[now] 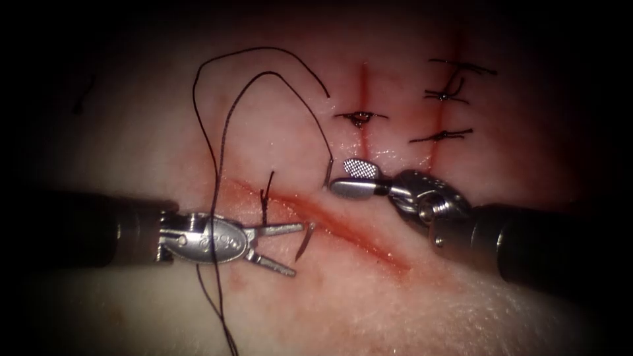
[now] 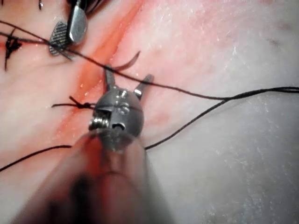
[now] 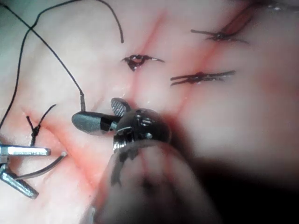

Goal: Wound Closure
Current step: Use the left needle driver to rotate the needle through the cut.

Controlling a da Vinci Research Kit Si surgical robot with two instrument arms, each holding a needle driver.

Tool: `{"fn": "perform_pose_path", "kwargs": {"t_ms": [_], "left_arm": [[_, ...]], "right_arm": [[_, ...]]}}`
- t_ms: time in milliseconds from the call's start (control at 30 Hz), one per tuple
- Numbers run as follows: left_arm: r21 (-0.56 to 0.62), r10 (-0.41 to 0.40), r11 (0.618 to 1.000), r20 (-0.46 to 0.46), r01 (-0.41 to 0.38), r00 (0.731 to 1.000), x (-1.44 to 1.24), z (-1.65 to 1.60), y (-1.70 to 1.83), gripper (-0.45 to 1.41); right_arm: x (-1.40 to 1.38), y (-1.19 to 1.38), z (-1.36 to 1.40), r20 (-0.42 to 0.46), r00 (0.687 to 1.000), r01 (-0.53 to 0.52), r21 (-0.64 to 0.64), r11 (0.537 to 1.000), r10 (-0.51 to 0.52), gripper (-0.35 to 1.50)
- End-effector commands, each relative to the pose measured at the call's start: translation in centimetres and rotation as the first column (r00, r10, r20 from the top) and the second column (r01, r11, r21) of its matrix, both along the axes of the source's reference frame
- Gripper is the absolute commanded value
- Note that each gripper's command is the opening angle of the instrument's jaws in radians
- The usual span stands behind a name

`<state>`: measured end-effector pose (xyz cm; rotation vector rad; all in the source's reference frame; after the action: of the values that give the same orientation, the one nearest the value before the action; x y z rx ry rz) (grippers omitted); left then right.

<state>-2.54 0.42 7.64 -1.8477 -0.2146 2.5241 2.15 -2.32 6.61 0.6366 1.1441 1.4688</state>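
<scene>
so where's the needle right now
In the endoscope view the needle spans the cut: tip by the open left tool, swaged end by the open right tool.

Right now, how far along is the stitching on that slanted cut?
Done: one knotted stitch sits on the slanted cut. In hand: the needle is in the tissue across it, both ends showing, thread trailing; left claw and right claw are open, holding nothing. Left: the cut's right stretch lies unstitched.
</scene>
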Motion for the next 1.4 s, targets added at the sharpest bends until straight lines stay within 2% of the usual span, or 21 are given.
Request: {"fn": "perform_pose_path", "kwargs": {"t_ms": [33,233,267,300,367,567,700,733,767,800,867,900,933,967,1000,1100,1167,1233,1267,1367,1400], "left_arm": [[-0.004,0.004,1.000,0.004,-0.004,1.000,-0.05,0.04,-0.03,0.31],[-0.019,0.017,1.000,0.024,-0.017,1.000,-0.14,0.03,0.00,0.24],[-0.019,0.023,1.000,0.033,-0.022,0.999,-0.16,0.04,0.01,0.17],[-0.019,0.027,0.999,0.038,-0.026,0.999,-0.16,0.05,0.01,0.09],[-0.018,0.045,0.999,0.054,-0.044,0.998,-0.17,0.10,0.06,-0.43],[0.122,0.073,0.989,0.043,-0.078,0.996,-0.15,0.24,0.17,-0.45],[0.293,0.086,0.951,0.070,-0.103,0.994,-0.12,0.24,0.14,-0.45],[0.340,0.081,0.935,0.075,-0.102,0.994,-0.11,0.21,0.12,-0.45],[0.367,0.082,0.924,0.082,-0.107,0.993,-0.10,0.19,0.10,-0.45],[0.425,0.080,0.898,0.091,-0.111,0.993,-0.08,0.13,0.06,-0.45],[0.491,0.077,0.864,0.099,-0.116,0.992,-0.05,0.04,0.02,-0.45],[0.551,0.069,0.826,0.112,-0.120,0.991,-0.02,-0.05,0.01,-0.45],[0.570,0.064,0.812,0.123,-0.123,0.990,0.00,-0.09,0.00,-0.45],[0.590,0.063,0.797,0.134,-0.131,0.989,0.01,-0.14,0.00,-0.45],[0.620,0.056,0.773,0.146,-0.135,0.988,0.03,-0.20,0.01,-0.45],[0.662,0.054,0.734,0.162,-0.150,0.985,0.08,-0.33,0.01,-0.45],[0.677,0.058,0.718,0.173,-0.162,0.983,0.11,-0.42,0.01,-0.45],[0.695,0.059,0.700,0.175,-0.166,0.983,0.13,-0.51,-0.01,-0.45],[0.700,0.060,0.694,0.177,-0.168,0.982,0.14,-0.55,-0.01,-0.45],[0.714,0.057,0.678,0.184,-0.173,0.981,0.16,-0.65,-0.02,-0.45],[0.722,0.047,0.666,0.210,-0.188,0.976,0.16,-0.71,-0.03,-0.45]], "right_arm": [[0.08,0.02,0.08,0.003,1.000,0.001,0.000,1.000,-0.001,1.18],[0.03,0.01,0.16,0.007,1.000,-0.004,0.003,1.000,0.004,1.18],[0.03,0.01,0.16,0.007,1.000,-0.004,0.003,1.000,0.004,1.18],[0.03,0.01,0.15,0.006,1.000,-0.004,0.004,1.000,0.004,1.18],[0.02,0.02,0.11,0.004,1.000,-0.003,0.009,1.000,0.003,1.18],[0.01,0.06,-0.10,-0.008,1.000,-0.014,0.017,1.000,0.014,1.18],[0.01,0.08,-0.23,-0.009,1.000,-0.008,0.006,1.000,0.008,1.16],[0.00,0.07,-0.24,-0.011,1.000,-0.007,0.006,1.000,0.007,1.08],[-0.03,0.04,-0.25,-0.007,1.000,0.004,-0.010,1.000,-0.004,0.76],[-0.07,0.06,-0.26,0.040,0.999,0.013,-0.074,0.997,-0.010,0.09],[-0.09,0.13,-0.25,0.164,0.986,0.073,-0.250,0.965,-0.033,0.49],[-0.11,0.20,-0.24,0.234,0.971,0.132,-0.345,0.929,-0.051,0.64],[-0.12,0.24,-0.24,0.293,0.954,0.183,-0.417,0.890,-0.059,0.71],[-0.13,0.29,-0.25,0.341,0.938,0.225,-0.467,0.855,-0.061,0.89],[-0.15,0.34,-0.26,0.383,0.922,0.264,-0.505,0.822,-0.061,0.96],[-0.21,0.50,-0.33,0.494,0.869,0.332,-0.571,0.751,-0.010,0.93],[-0.24,0.62,-0.42,0.512,0.859,0.331,-0.566,0.755,0.008,0.94],[-0.27,0.69,-0.52,0.473,0.881,0.317,-0.589,0.743,0.000,0.99],[-0.27,0.71,-0.56,0.472,0.881,0.335,-0.608,0.719,-0.011,1.04],[-0.23,0.72,-0.70,0.512,0.859,0.399,-0.643,0.654,-0.021,1.36],[-0.21,0.69,-0.78,0.530,0.848,0.429,-0.661,0.615,-0.022,1.46]]}}
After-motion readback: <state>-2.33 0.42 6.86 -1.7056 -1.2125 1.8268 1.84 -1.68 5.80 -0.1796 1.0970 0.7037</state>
